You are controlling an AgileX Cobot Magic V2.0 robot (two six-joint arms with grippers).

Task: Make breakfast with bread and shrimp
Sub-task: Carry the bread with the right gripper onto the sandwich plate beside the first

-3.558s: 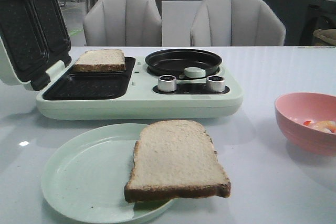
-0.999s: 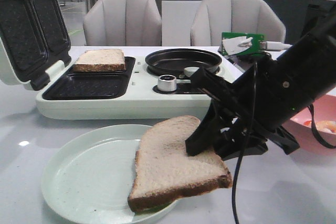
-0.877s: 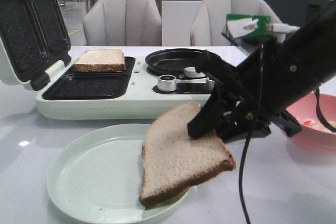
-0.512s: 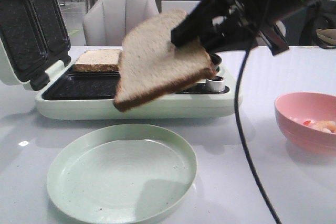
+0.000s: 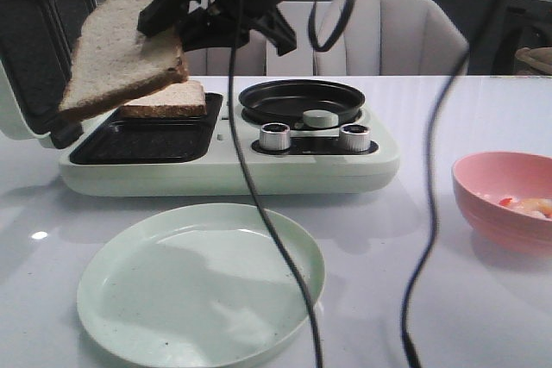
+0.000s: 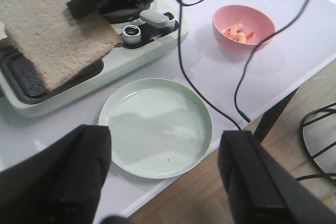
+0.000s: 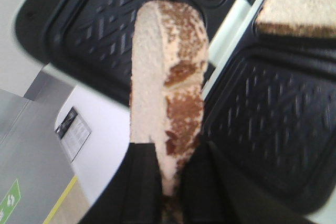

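While our right gripper (image 5: 177, 28) clamps one edge of a bread slice (image 5: 121, 47), the slice hangs in the air, tilted, its long axis sloping from the fingers down toward our left and its free brown crust lowest. It sits over the left part of the sandwich maker (image 5: 224, 157), above the open black plates and in front of the raised lid (image 5: 39, 40). From the right wrist we see the slice edge-on, pinched between both fingers (image 7: 142, 182) and sticking straight out beyond them. A second slice (image 5: 166, 99) lies flat on the rear plate. Our left gripper (image 6: 163, 177) is spread wide with nothing in it, above the pale green plate (image 6: 157, 127). Shrimp (image 6: 239, 31) rest in the pink bowl (image 6: 243, 26), well apart to the right.
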